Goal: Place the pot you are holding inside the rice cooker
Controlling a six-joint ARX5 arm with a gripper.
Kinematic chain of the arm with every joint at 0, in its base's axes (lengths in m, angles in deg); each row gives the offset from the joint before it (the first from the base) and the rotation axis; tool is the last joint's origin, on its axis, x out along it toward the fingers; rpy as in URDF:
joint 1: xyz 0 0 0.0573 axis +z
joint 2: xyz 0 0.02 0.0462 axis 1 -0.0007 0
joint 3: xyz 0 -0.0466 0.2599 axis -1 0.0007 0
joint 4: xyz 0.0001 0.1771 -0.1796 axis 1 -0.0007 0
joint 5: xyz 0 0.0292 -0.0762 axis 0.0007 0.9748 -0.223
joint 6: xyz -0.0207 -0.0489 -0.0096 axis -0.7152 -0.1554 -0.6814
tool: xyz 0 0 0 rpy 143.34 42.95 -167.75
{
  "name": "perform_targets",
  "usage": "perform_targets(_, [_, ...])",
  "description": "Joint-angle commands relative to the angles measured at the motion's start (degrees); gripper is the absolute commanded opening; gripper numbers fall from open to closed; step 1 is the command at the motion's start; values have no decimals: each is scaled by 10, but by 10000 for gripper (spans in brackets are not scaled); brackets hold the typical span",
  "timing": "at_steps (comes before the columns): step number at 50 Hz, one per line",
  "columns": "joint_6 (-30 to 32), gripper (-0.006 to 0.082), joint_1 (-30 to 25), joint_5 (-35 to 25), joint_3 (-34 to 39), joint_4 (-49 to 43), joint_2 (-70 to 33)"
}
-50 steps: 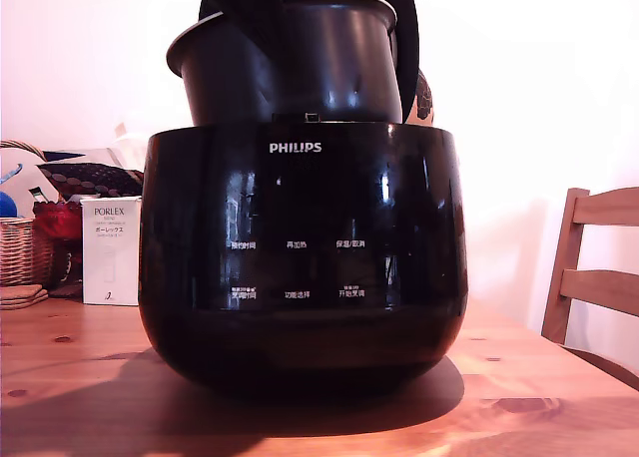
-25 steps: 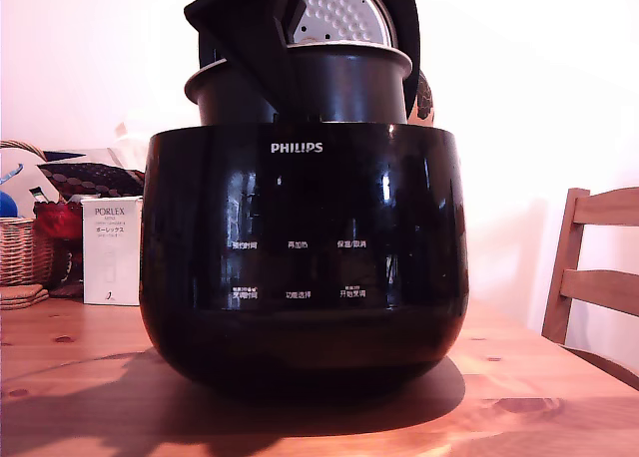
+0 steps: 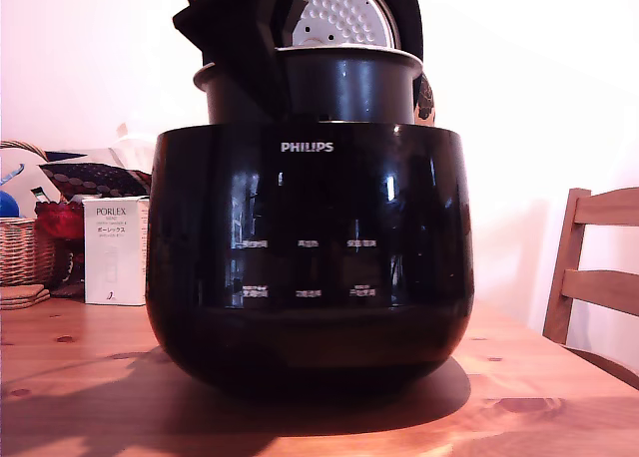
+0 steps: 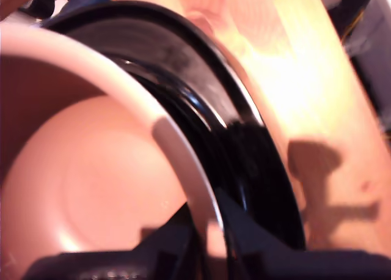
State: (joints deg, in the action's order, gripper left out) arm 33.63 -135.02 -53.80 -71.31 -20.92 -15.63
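While pot [image 3: 329, 86] sits partly down in rice cooker [image 3: 310, 257] mouth, flared rim shows above cooker top edge, roughly level. Open lid [image 3: 349, 8] rises behind pot at 12 o'clock, dimpled plate facing forward. Room above rim tight toward lid, freer at 9 o'clock. My gripper [image 4: 208, 231] clamped on pot rim, 1 finger inside, 1 outside, at 7 o'clock of pot in exterior view. Arm slants down from upper left. Table [image 3: 559, 397] bare around cooker base; chair [image 3: 594, 267] at 3 o'clock.
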Motion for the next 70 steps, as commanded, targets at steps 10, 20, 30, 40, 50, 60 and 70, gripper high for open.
perform_targets(10, [99, -24, -3, 53, -5, 51, 9])
perform_targets(20, [108, -24, -3, 82, -5, 49, 9])
perform_targets(30, [102, -24, -3, 86, -5, 2, 9])
perform_targets(40, [74, -24, 7, 94, -5, -49, 9])
perform_targets(50, [71, -24, 17, 124, -5, -71, 9])
perform_targets(60, [57, -24, 24, 127, -5, -79, 10])
perform_targets(70, [53, -24, 23, 106, -5, -70, 10])
